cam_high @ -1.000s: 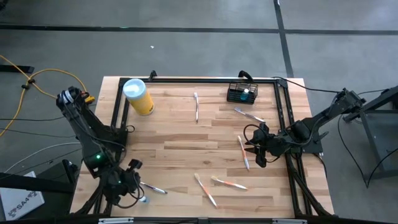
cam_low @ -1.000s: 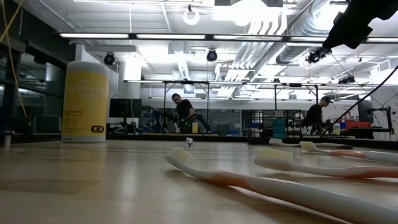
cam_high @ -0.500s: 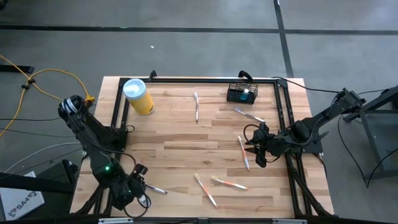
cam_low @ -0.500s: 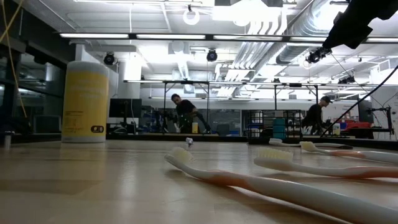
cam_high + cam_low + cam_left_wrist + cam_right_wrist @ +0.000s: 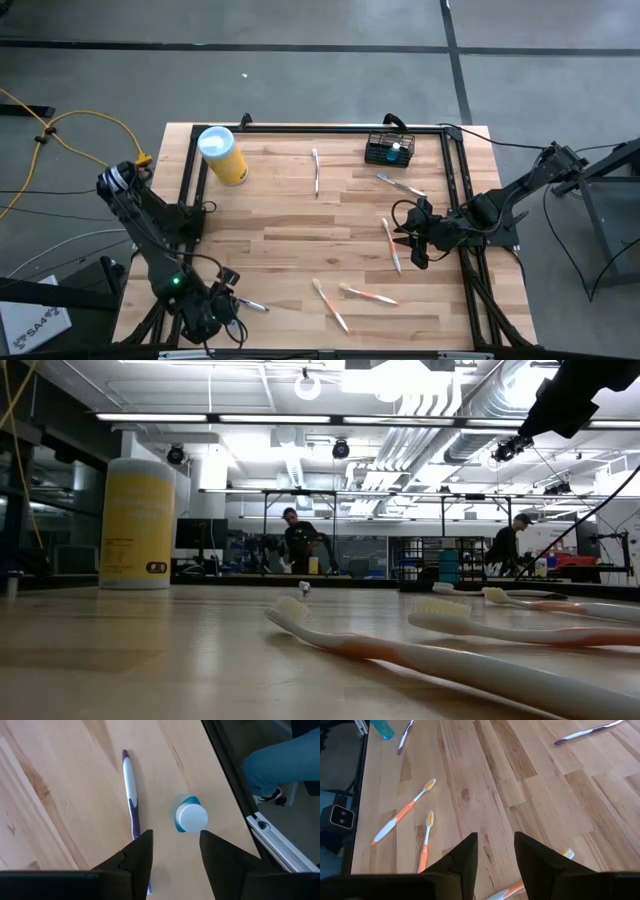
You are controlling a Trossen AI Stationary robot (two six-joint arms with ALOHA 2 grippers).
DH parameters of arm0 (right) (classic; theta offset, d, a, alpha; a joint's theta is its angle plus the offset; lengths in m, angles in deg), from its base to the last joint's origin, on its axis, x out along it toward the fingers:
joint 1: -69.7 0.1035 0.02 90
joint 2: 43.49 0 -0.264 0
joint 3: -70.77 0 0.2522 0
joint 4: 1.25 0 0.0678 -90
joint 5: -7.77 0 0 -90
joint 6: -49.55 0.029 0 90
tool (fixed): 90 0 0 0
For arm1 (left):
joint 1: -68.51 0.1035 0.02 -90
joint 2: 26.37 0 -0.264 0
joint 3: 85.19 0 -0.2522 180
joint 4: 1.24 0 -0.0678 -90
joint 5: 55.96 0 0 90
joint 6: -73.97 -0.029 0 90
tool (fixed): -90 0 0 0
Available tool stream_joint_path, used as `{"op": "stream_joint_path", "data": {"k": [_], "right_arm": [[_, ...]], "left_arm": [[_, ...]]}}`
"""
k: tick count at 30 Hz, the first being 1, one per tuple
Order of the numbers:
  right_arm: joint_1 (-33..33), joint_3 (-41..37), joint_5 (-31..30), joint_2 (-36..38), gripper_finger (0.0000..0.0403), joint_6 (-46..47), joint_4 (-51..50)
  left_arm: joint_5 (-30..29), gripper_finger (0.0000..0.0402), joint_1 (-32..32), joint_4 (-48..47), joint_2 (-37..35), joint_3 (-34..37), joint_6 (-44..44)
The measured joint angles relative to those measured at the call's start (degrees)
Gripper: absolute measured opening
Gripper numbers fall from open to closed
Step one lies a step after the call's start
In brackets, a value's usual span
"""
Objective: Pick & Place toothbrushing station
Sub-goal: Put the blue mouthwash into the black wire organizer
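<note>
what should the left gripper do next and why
Probably ease the left gripper down and slightly toward the purple toothbrush. Its fingers are open and empty above the table, with the brush handle near one fingertip and a teal-and-white tube standing beside it.

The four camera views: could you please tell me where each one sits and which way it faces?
High view: overhead, straight down on the table, both arms visible.
Low view: table height, level across orange toothbrushes into the room; an arm shows top right.
Left wrist view: behind the open left end effector, facing a purple toothbrush.
Right wrist view: behind the open right end effector, facing the tabletop.
Shared: both wrist views show that purple toothbrush.
</note>
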Motion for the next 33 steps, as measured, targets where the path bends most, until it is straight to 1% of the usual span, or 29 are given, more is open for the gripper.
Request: {"op": "stream_joint_path", "data": {"k": [8, 33], "right_arm": [[0.00, 0.00, 0.00, 0.00, 0.0120, -0.02, 0.51], [0.00, 0.00, 0.00, 0.00, 0.0120, -0.02, 0.57]], "left_arm": [[-0.10, 0.0157, -1.27, -1.94, 2.39, -2.58, 1.05], [-0.53, 0.0157, -1.35, -0.38, 4.26, -2.60, 0.59]]}}
